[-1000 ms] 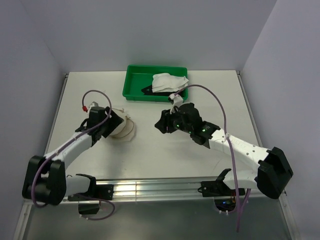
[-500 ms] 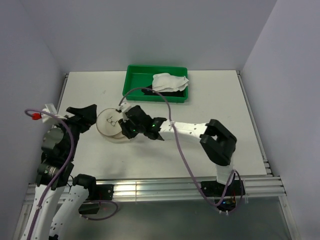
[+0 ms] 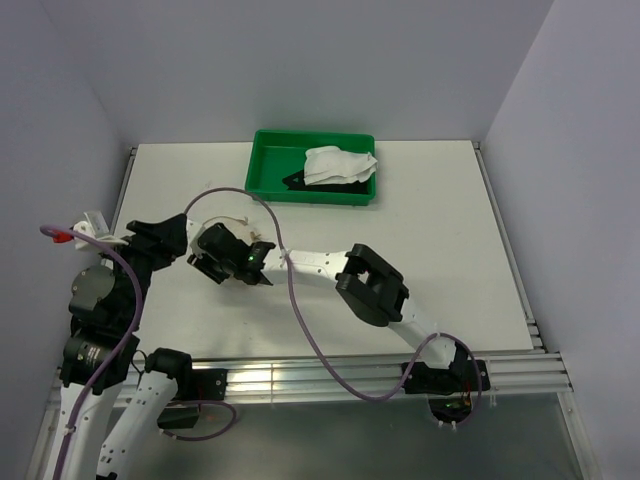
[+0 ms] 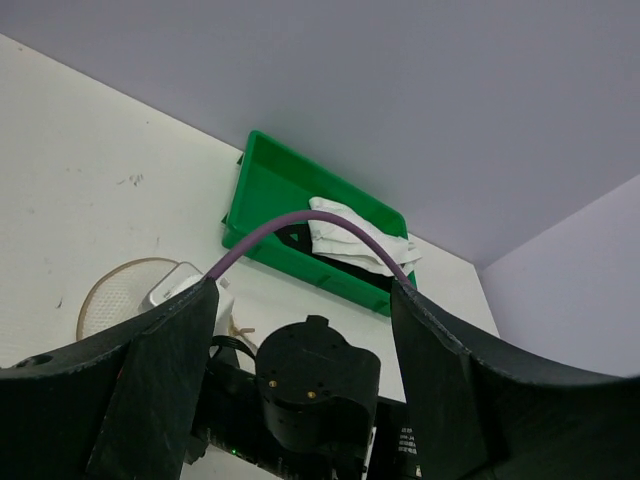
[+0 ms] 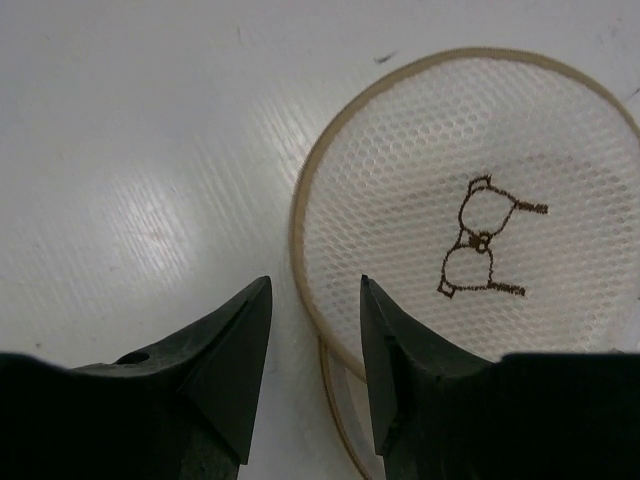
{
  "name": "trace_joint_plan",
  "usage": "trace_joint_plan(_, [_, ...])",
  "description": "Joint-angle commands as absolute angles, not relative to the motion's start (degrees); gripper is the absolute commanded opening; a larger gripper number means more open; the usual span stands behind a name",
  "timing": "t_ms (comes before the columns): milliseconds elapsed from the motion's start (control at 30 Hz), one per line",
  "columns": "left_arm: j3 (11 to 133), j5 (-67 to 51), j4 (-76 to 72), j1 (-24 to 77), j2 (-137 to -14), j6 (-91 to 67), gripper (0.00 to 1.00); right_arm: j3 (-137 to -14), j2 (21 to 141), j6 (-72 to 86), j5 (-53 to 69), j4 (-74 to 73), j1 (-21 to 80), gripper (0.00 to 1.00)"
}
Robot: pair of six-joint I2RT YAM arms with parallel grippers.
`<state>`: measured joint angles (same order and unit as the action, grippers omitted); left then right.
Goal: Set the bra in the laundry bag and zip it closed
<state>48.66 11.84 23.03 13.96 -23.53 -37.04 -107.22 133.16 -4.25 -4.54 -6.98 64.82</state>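
Zero steps done, as I judge it. The bra [image 3: 297, 181] lies in the green tray [image 3: 262, 172], well ahead of both my tools. Only a black corner shows from under a white cloth [image 3: 340, 163]; the rest is hidden.

The laundry bag [image 5: 470, 200] sits on the counter [image 3: 430, 220] right under my right tool [image 5: 315, 295], round mesh top up, with a small bra emblem stitched on it. The lid rim runs across the gap between that tool's fingers. A second rim peeks out beneath it by the right finger, so the lid looks shifted off the body, likely unzipped. The zip itself is not visible.

That right tool has its fingers a narrow gap apart, gripping nothing. I can't tell if the tips touch the mesh.

My left tool [image 4: 302, 300] has its fingers spread wide with nothing between them, and is held up off the counter. The bag is below and ahead of its left finger. My right arm [image 4: 310, 375] and its purple cable [image 4: 300, 218] are straight ahead.

All of it is left to do: open the bag, fetch the bra from the tray, stuff it in, run the zip round.
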Motion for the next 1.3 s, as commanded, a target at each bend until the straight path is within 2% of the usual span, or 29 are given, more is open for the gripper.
trace_joint_plan(0, [47.6,10.2,22.0,14.0,-23.1,-35.2,0.76,-111.6,134.6,-7.9,-6.1,-10.8,65.0,0.49])
trace_joint_plan(333, [44.2,10.5,23.1,14.0,-22.8,-36.5,0.77,-112.9,137.8,-6.2,-4.7,-11.2,65.0,0.42])
trace_joint_plan(400, [43.8,10.8,24.0,14.0,-22.7,-36.8,0.76,-112.9,138.2,-5.5,-5.3,-10.3,65.0,0.25])
trace_joint_plan(433, [43.4,10.8,24.2,14.0,-22.5,-37.1,0.76,-112.6,138.1,-5.3,-5.8,-9.2,65.0,0.09])
trace_joint_plan(467, [43.2,10.8,24.4,14.0,-22.5,-37.2,0.76,-112.1,138.1,-4.9,-6.3,-8.2,65.0,0.02])
trace_joint_plan(500, [43.0,10.8,24.6,14.0,-22.2,-37.4,0.76,-111.1,136.6,-4.5,-6.9,-6.7,65.0,0.0])
trace_joint_plan(767, [41.7,9.8,28.2,14.0,-22.9,-38.7,0.75,-96.5,121.4,4.9,-9.0,10.2,63.6,0.0])
trace_joint_plan(1000, [41.8,11.7,31.1,14.0,-22.1,-41.4,0.75,-83.1,107.2,24.3,-14.7,19.4,58.4,0.0])
trace_joint_plan(1200, [38.9,14.8,33.4,14.0,-25.9,-43.9,0.66,-70.0,95.9,39.0,-17.1,24.1,53.5,0.0])
trace_joint_plan(1267, [39.0,13.5,33.4,14.0,-30.2,-43.9,0.66,-62.6,91.7,43.0,-15.9,28.3,51.2,0.0])
